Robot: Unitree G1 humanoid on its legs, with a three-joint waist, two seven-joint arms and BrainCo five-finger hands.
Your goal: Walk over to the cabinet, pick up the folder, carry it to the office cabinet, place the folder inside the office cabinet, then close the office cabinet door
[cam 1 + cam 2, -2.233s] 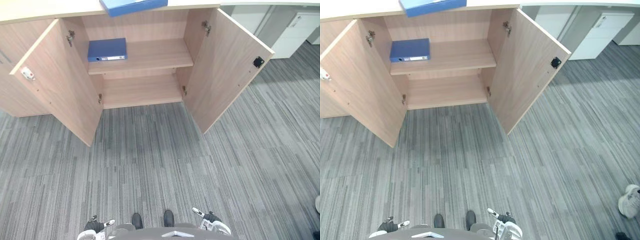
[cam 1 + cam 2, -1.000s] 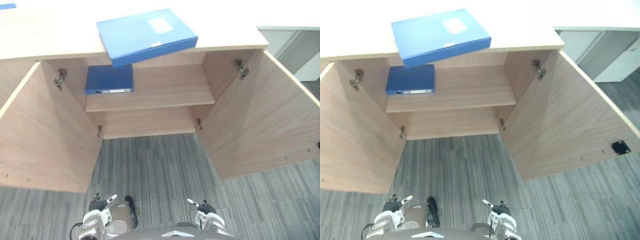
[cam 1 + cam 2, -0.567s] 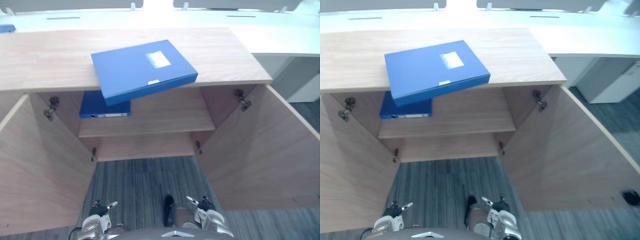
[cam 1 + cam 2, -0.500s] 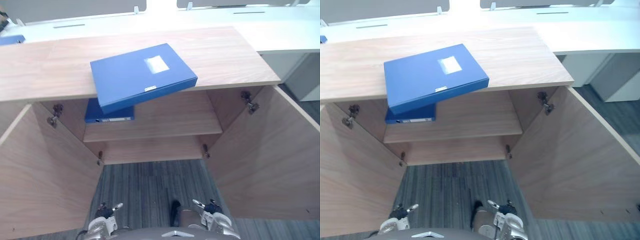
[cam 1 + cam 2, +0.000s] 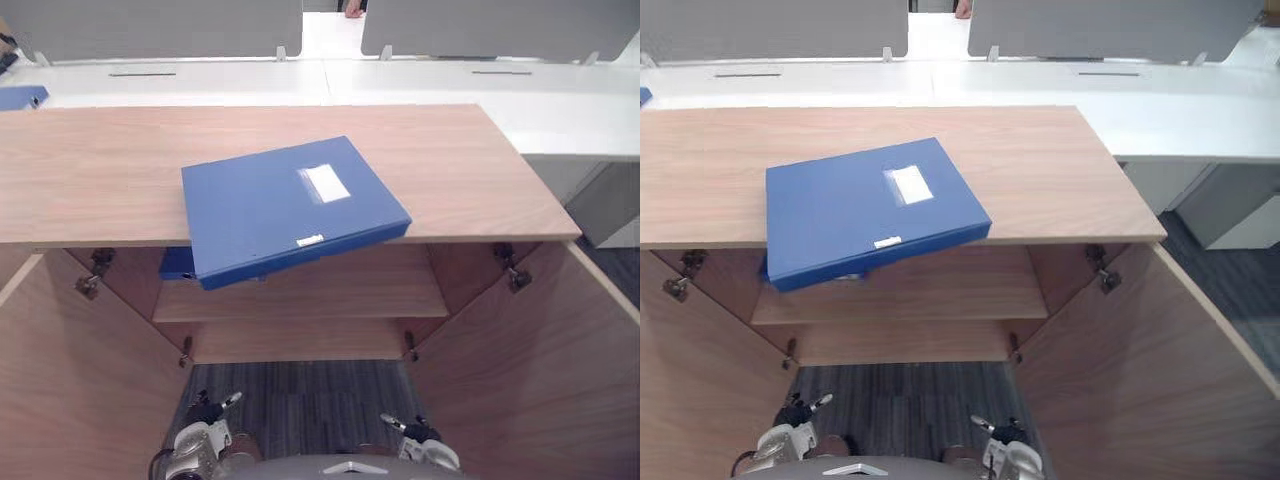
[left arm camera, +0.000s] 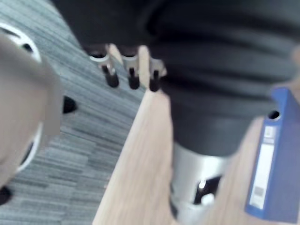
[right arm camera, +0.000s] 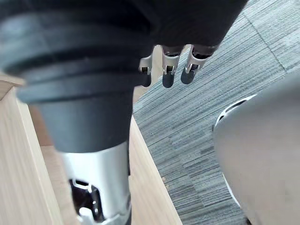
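A flat blue folder point(image 5: 290, 210) with a white label lies askew on the wooden cabinet top point(image 5: 460, 170), its near corner hanging over the front edge. Below it the cabinet stands with both doors swung out. A second blue binder point(image 5: 175, 265) lies on the upper shelf, mostly hidden by the folder; its spine shows in the left wrist view as the binder point(image 6: 269, 164). My left hand point(image 5: 205, 432) and right hand point(image 5: 420, 442) hang low in front of the cabinet, far below the folder. Their fingers point(image 6: 131, 72) and fingers point(image 7: 171, 70) hang relaxed and hold nothing.
The open left door point(image 5: 60, 390) and right door point(image 5: 570, 390) flank me closely on either side. White desks point(image 5: 560, 95) with grey partition screens point(image 5: 150, 25) stand behind the cabinet. A small blue object point(image 5: 25, 97) lies at the far left.
The camera has moved closer to the cabinet and looks more onto its top. The folder and binder have not moved. Both hands still hang at my sides.
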